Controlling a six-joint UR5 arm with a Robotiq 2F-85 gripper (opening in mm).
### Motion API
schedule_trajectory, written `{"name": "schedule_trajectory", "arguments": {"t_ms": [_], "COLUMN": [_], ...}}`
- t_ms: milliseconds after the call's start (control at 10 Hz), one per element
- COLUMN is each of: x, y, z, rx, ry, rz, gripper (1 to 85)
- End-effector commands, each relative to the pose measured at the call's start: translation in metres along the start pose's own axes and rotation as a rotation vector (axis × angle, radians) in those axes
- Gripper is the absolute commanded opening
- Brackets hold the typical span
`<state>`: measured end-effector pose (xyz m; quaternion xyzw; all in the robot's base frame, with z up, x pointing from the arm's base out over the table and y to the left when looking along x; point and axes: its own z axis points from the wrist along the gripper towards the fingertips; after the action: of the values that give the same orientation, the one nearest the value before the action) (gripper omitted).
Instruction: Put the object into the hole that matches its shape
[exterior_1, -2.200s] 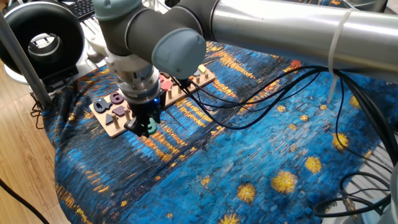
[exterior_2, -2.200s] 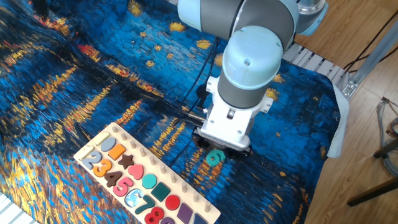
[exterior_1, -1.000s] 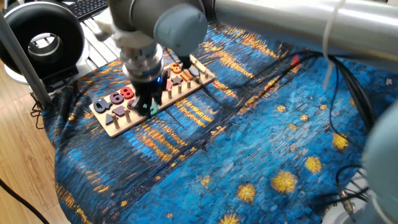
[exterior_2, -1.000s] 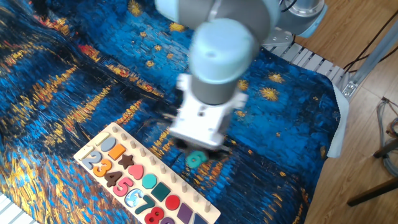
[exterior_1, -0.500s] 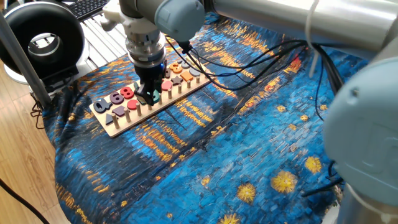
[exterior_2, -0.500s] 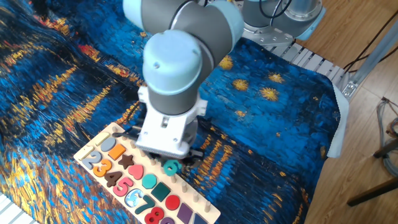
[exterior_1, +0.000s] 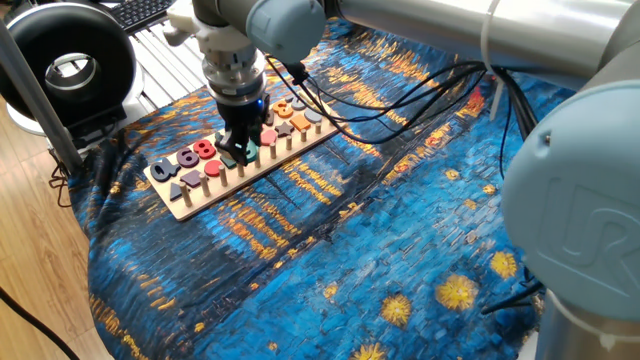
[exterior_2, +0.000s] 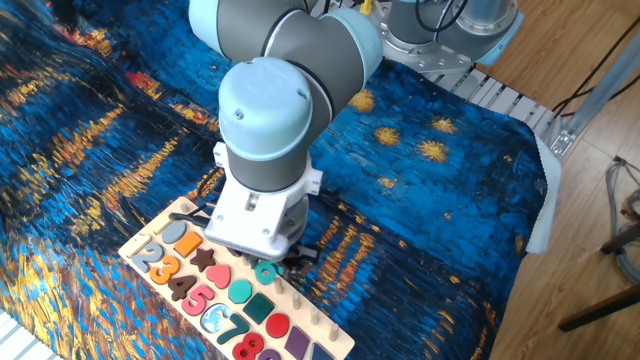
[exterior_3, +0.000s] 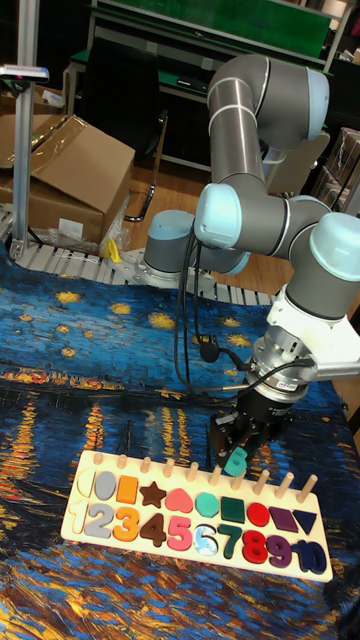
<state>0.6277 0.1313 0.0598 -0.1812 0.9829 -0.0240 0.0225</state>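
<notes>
The object (exterior_3: 237, 462) is a small flat teal-green digit, shaped like a 9 or a 6. My gripper (exterior_3: 238, 448) is shut on it. It hangs just above the back edge of the wooden number board (exterior_3: 74, 526), over the row of pegs and shape pieces. In one fixed view the object (exterior_1: 246, 155) sits at the fingertips of my gripper (exterior_1: 240, 152) above the board (exterior_1: 185, 208). In the other fixed view the wrist hides most of the fingers, and the object (exterior_2: 265, 271) shows below it. The sixth number slot (exterior_3: 205, 540) looks pale blue and white.
The board (exterior_2: 186, 208) lies on a blue and orange painted cloth (exterior_2: 120, 120). It holds coloured digits and shapes, among them a red 8 (exterior_3: 253, 548) and a teal octagon (exterior_3: 206, 505). Black cables (exterior_1: 400, 110) trail over the cloth behind the arm.
My gripper has carried the object from over the bare cloth to above the board. In the last half second it moved only slightly further along the board.
</notes>
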Motion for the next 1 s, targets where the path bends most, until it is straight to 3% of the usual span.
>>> {"name": "schedule_trajectory", "arguments": {"t_ms": [0,300,600,900], "x": [-0.007,-0.006,-0.009,-0.022], "y": [-0.001,-0.006,-0.002,0.000], "z": [0.000,0.000,0.000,-0.001], "rx": [-0.007,0.014,-0.004,-0.012], "ry": [-0.021,-0.020,-0.032,-0.080], "rz": [0.064,0.055,0.021,0.008], "gripper": [1.0,1.0,1.0,1.0]}}
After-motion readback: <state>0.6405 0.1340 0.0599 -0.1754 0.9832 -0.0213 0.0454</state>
